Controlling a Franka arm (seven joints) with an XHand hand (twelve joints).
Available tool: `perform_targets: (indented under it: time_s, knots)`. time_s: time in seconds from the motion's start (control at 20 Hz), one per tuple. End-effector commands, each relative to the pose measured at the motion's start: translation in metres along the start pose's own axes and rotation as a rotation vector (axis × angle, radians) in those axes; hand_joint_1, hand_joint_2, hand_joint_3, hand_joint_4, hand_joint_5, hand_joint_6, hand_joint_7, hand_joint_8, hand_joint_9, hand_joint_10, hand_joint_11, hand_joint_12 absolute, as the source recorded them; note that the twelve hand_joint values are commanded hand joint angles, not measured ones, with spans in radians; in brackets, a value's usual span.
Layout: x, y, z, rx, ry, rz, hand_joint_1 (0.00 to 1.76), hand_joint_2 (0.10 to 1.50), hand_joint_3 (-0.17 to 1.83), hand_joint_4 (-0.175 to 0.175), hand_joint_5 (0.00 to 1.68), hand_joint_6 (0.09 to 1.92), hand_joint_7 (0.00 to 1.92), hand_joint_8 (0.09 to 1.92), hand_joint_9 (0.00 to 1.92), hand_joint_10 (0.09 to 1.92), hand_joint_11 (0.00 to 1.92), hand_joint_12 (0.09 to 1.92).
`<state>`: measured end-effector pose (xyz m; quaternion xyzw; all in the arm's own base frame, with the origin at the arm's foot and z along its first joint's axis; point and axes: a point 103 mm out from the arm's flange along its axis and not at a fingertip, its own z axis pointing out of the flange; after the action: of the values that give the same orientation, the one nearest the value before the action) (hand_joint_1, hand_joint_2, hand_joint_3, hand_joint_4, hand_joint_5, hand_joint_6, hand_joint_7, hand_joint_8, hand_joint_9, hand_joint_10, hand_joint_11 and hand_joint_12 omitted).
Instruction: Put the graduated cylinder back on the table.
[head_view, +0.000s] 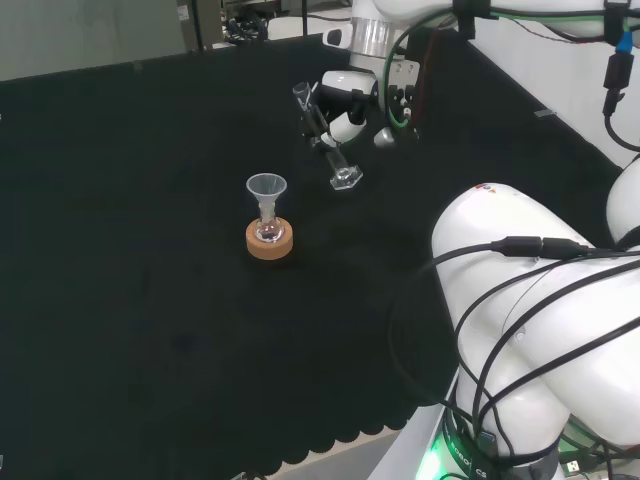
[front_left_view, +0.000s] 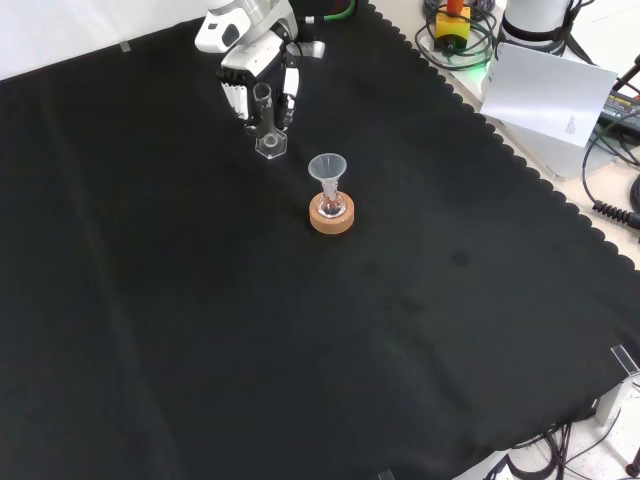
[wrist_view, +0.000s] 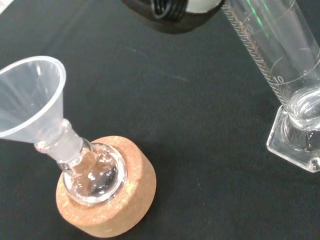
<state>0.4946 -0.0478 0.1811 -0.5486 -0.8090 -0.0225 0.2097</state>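
The clear glass graduated cylinder (head_view: 323, 135) leans in the hand (head_view: 347, 102), its hexagonal foot (head_view: 346, 178) low over the black cloth; I cannot tell whether the foot touches. In the front view, black and white fingers (front_left_view: 236, 99) curl on both sides of the cylinder (front_left_view: 264, 118), foot (front_left_view: 270, 147) below them. The wrist view has the cylinder (wrist_view: 280, 55) close up, printed scale visible, with no liquid seen in it. A small round flask (head_view: 268, 229) with a clear funnel (head_view: 266, 186) in its neck sits on a cork ring (head_view: 269, 243) nearby.
In the front view the funnel (front_left_view: 328, 167) and cork ring (front_left_view: 332, 216) stand just right of and nearer than the cylinder. The cloth's scalloped edge (front_left_view: 520, 165) runs along the right, with a white sheet (front_left_view: 550, 95) and cables beyond. The arm's white links (head_view: 540, 300) stand at the head view's right.
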Motion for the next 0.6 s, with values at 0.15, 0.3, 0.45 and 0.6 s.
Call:
perform_targets:
  time_s: [0.15,0.3,0.45,0.6]
  knots:
    - [-0.014,-0.001,0.012,-0.082,0.068,-0.004,1.30,1.01,0.00,-0.175,1.21,0.62,1.26,0.57,1.65,0.09,1.35,0.64]
    - [-0.018,-0.001,0.015,-0.114,0.107,0.007,1.30,1.01,0.00,-0.175,1.21,0.62,1.26,0.58,1.65,0.09,1.35,0.64]
    - [-0.022,0.000,0.020,-0.138,0.130,0.007,1.30,1.01,0.00,-0.175,1.21,0.62,1.26,0.58,1.65,0.09,1.35,0.64]
    - [-0.025,0.001,0.026,-0.159,0.139,0.007,1.30,1.01,0.00,-0.175,1.20,0.62,1.26,0.58,1.65,0.09,1.35,0.64]
